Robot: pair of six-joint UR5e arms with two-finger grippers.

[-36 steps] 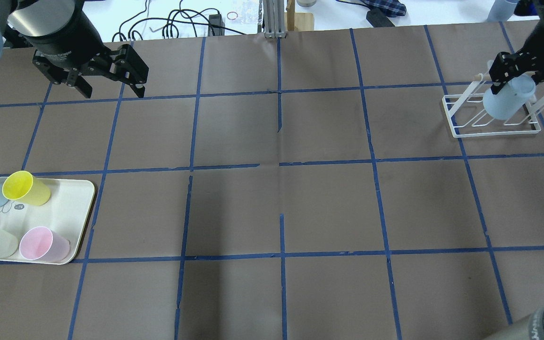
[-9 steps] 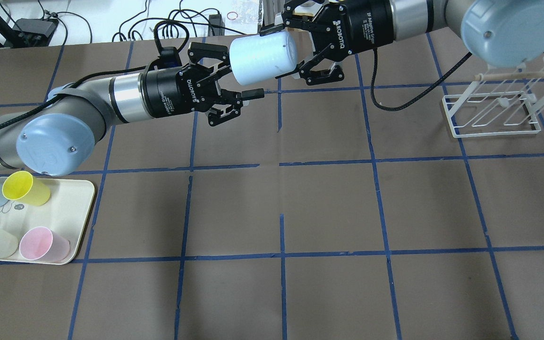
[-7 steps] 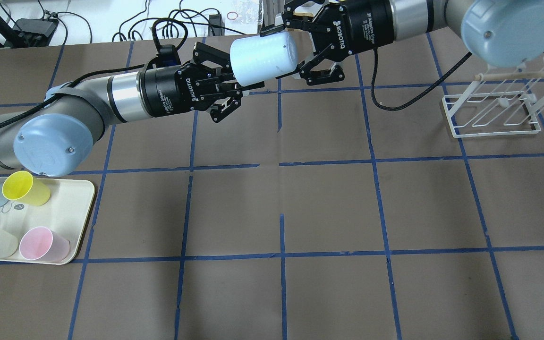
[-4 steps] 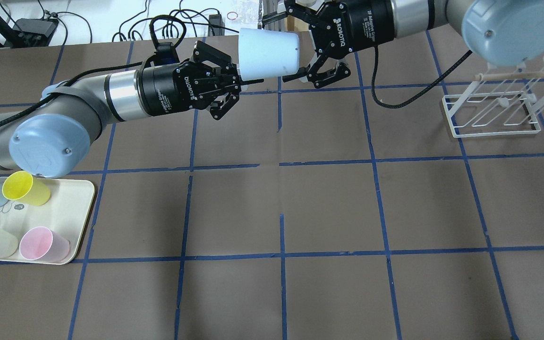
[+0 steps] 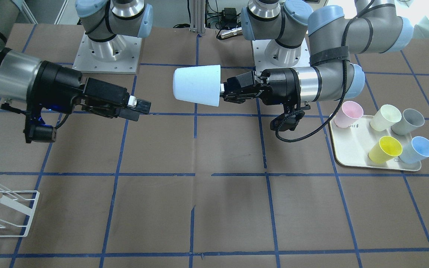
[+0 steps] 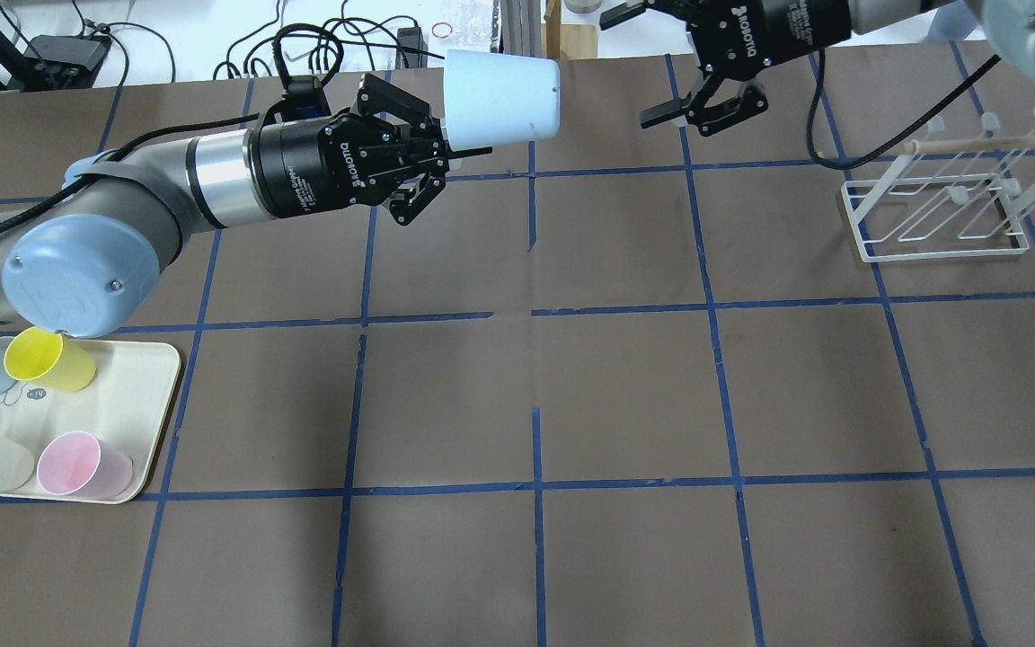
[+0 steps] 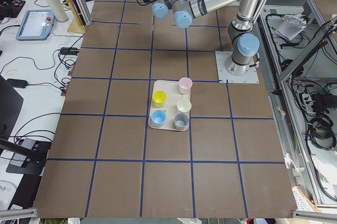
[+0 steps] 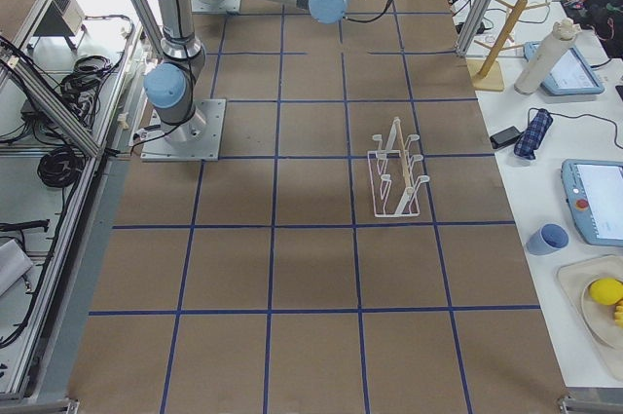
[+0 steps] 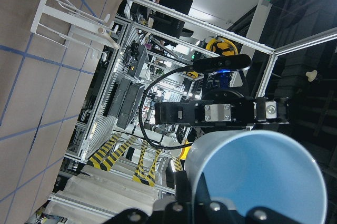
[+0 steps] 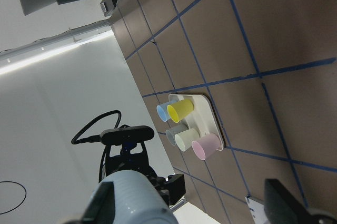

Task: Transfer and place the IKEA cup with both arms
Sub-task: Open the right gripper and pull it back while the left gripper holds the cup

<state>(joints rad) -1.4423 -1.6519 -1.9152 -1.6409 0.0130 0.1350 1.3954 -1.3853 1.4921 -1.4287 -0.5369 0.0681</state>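
**Two-arm cup transfer, handover stage.** The small light-blue tapered plastic cup (image 6: pixel 501 97) is carried in the air above the far middle of the brown blue-gridded tabletop (image 6: pixel 625 395). It touches nothing but the left claw (image 5: pixel 222 93), which is clenched on its rim. The left wrist view looks straight into the open mouth, so the wide end faces that wrist.

The cup's long axis lies horizontal, roughly along the width of the tabletop. The rim points toward the left arm (image 6: pixel 167 180) and the closed base toward the right claw (image 6: pixel 636 65). The right claw is released, its jaws spread wide and grasping nothing, and it stands well apart from the cup's base.

By judgement, the pass between the arms is complete and only the placing remains. The cream rectangular tray (image 6: pixel 127 395) sits on the tabletop at the robot's left, well apart from the held cup. It bears a yellow cup (image 6: pixel 48 359), a pink cup (image 6: pixel 82 465) and others. The tray is far nearer to the left arm than to the right arm (image 5: pixel 11 74).

The coming move therefore turns on the axis. The cup would have to swing from horizontal to upright as it descends toward the bare part of the tray, beside the cups standing there. The white wire rack (image 6: pixel 944 254) stands at the robot's right, apart from both claws.
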